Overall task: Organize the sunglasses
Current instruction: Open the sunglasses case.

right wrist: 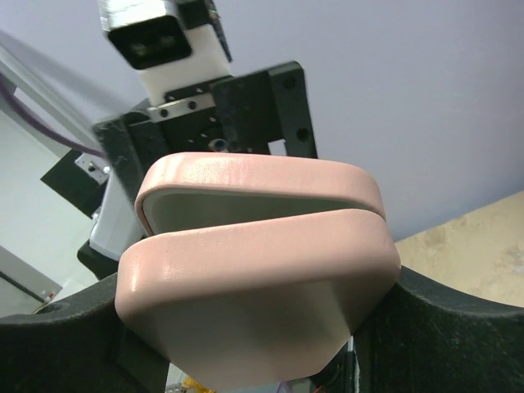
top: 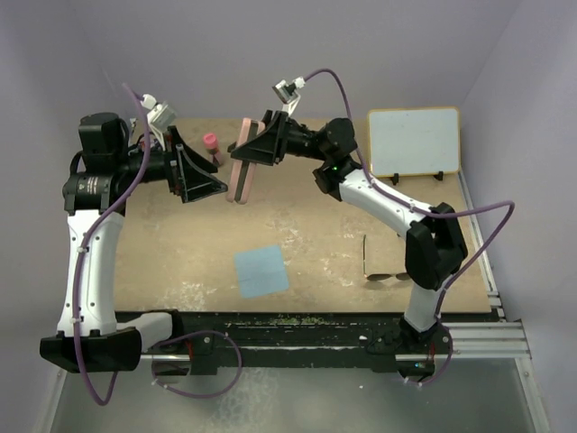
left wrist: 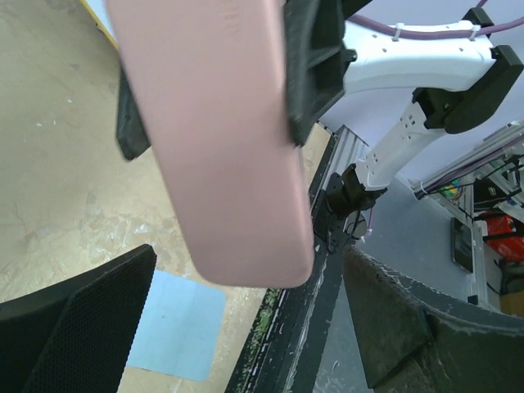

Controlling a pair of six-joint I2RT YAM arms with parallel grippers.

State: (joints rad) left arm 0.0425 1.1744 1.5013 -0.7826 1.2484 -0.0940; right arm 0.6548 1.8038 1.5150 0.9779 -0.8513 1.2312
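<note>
The sunglasses (top: pixel 380 276) lie on the table at the right, next to my right arm's elbow, which partly covers them. My right gripper (top: pixel 254 149) is shut on the pink case (top: pixel 243 173) and holds it above the back of the table, hanging down. In the right wrist view the pink case (right wrist: pixel 254 278) fills the gap between my fingers (right wrist: pixel 458 327), and its lid stands slightly ajar. My left gripper (top: pixel 215 178) is open and empty, just left of the case. In the left wrist view the case (left wrist: pixel 221 139) hangs ahead of my open gripper (left wrist: pixel 250 270).
A light-blue cloth (top: pixel 261 271) lies flat at the table's middle front and also shows in the left wrist view (left wrist: pixel 176 323). A small pink bottle (top: pixel 210 142) stands at the back. A white board (top: pixel 415 140) leans at the back right.
</note>
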